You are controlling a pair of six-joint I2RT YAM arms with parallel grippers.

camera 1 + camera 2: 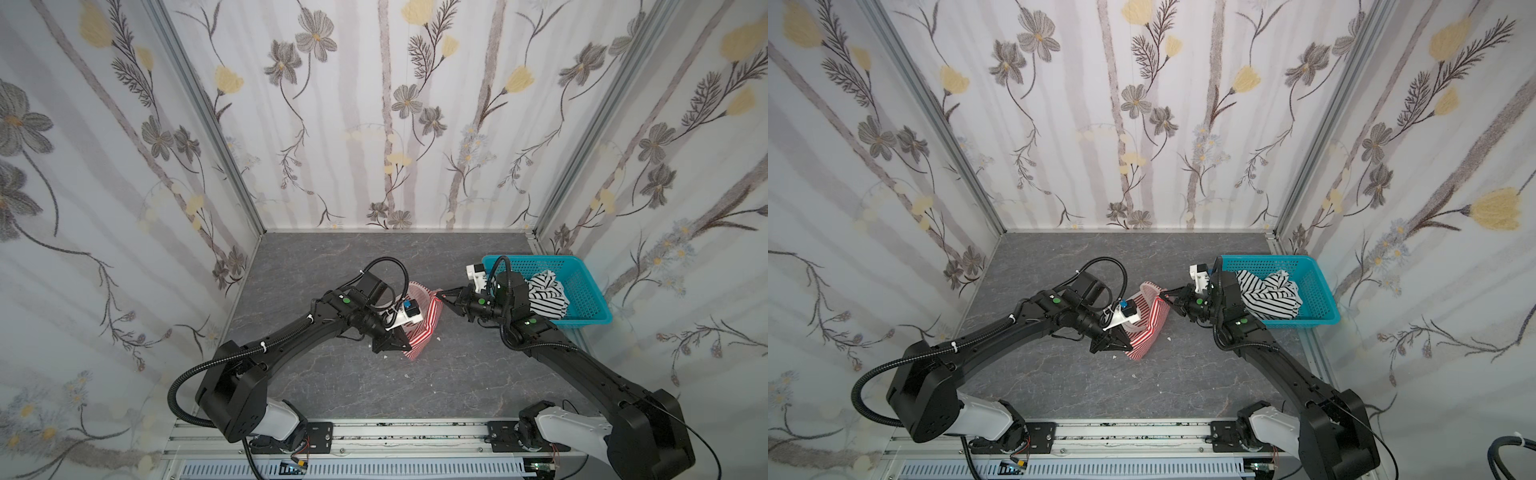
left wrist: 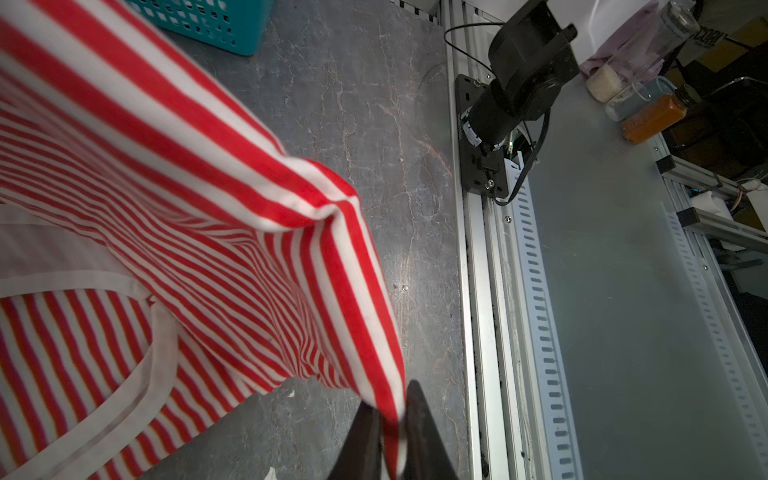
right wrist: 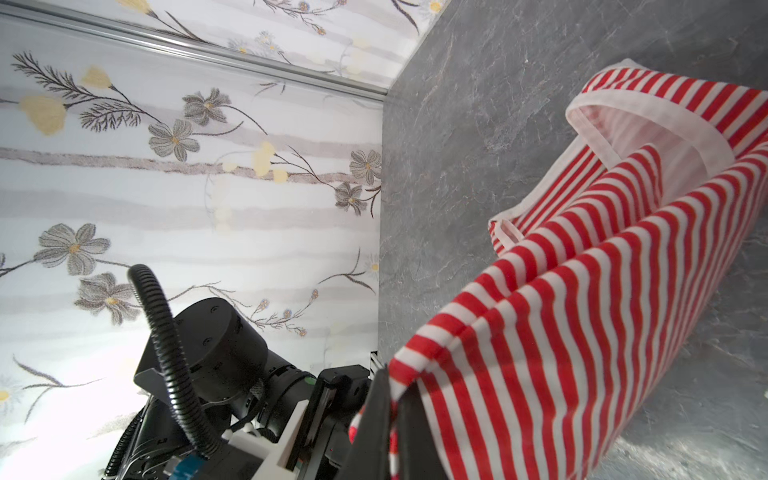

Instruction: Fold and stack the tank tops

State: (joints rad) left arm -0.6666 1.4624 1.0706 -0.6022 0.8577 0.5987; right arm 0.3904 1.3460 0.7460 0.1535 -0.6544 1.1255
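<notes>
The red-and-white striped tank top [image 1: 424, 328] [image 1: 1148, 328] hangs stretched between my two grippers above the middle of the grey table, its white-trimmed straps drooping towards the back. My left gripper [image 1: 405, 347] [image 2: 392, 399] is shut on its near lower corner [image 2: 208, 208]. At the far corner [image 3: 582, 332], my right gripper [image 1: 441, 296] [image 3: 392, 374] is shut on the hem. The black-and-white striped tank top [image 1: 544, 297] [image 1: 1271, 297] lies crumpled in the turquoise basket [image 1: 536, 259], behind my right wrist.
The turquoise basket [image 1: 1266, 259] [image 2: 208, 25] stands at the table's right rear, against the flowered side wall. An aluminium rail [image 1: 395, 432] with both arm bases runs along the front edge. Bottles [image 2: 656, 112] lie beyond that rail.
</notes>
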